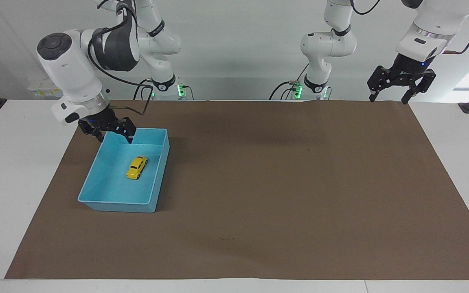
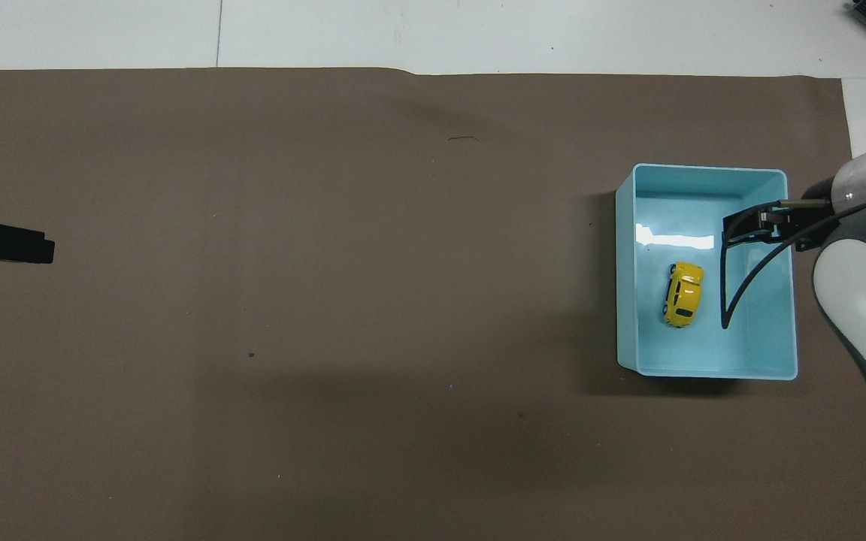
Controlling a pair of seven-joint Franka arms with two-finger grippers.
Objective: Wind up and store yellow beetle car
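1. Overhead view: the car (image 2: 683, 294) sits inside the bin (image 2: 704, 370), nose at 12 o'clock, so it looks stored.
2. The right gripper (image 1: 113, 134) is open and empty, up over the bin's 12 o'clock edge in the facing view.
3. The left gripper (image 1: 388, 95) waits, open and empty, above the mat's (image 1: 259, 183) side.

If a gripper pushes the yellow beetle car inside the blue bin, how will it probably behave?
The yellow beetle car stands on its wheels on the flat floor of the light blue bin, so a push along its length would probably roll it. It looks hard and stiff. Being tiny against the bin, it is likely light and may skid sideways.
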